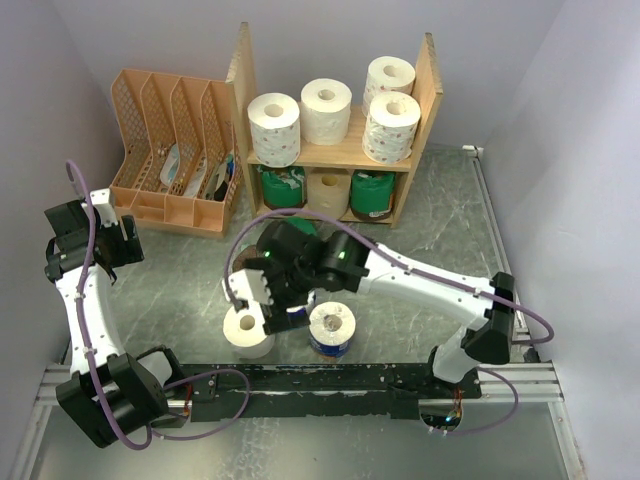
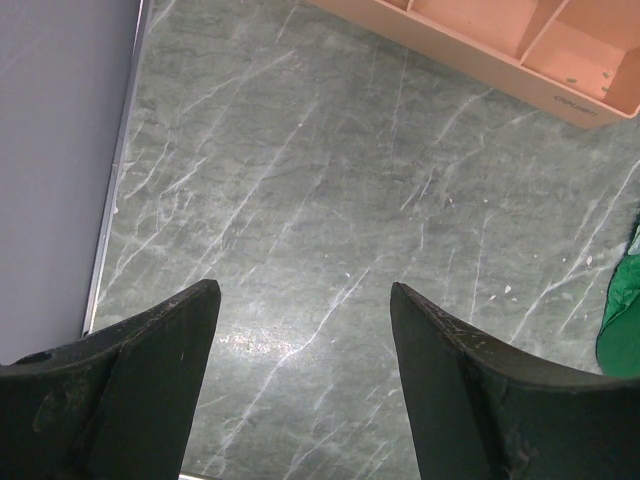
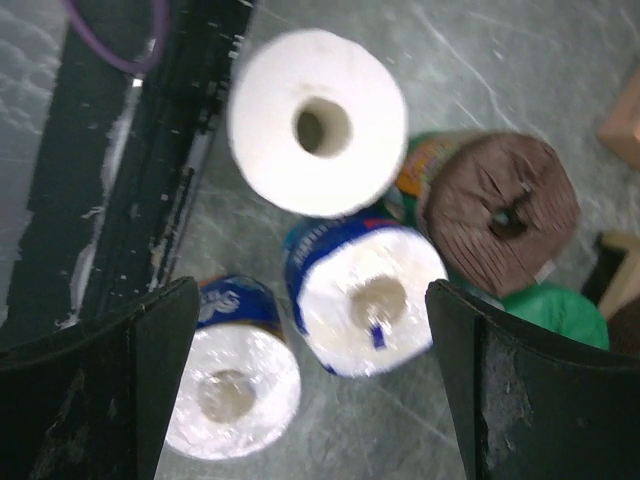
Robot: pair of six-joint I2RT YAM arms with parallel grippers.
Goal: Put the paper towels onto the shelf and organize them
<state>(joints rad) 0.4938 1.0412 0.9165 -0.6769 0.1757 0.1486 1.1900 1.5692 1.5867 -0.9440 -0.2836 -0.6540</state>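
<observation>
The wooden shelf (image 1: 425,90) stands at the back; its upper tier holds several white paper towels (image 1: 274,118) and its lower tier two green rolls (image 1: 282,187) and a pale one. On the table in front stand a white roll (image 1: 248,331) and a blue-wrapped roll (image 1: 332,328). My right gripper (image 1: 282,300) hovers open above this group. In the right wrist view the gripper (image 3: 310,292) is over a blue-wrapped roll (image 3: 365,295), with a second blue roll (image 3: 232,385), a white roll (image 3: 318,122) and a brown roll (image 3: 502,208) around it. My left gripper (image 1: 115,242) is open and empty over bare table (image 2: 305,295).
A peach slotted file organizer (image 1: 175,150) stands left of the shelf and shows in the left wrist view (image 2: 500,40). A black rail (image 1: 330,385) runs along the near edge. Walls close in at the left, the back and the right. A green item (image 3: 555,312) lies beside the brown roll.
</observation>
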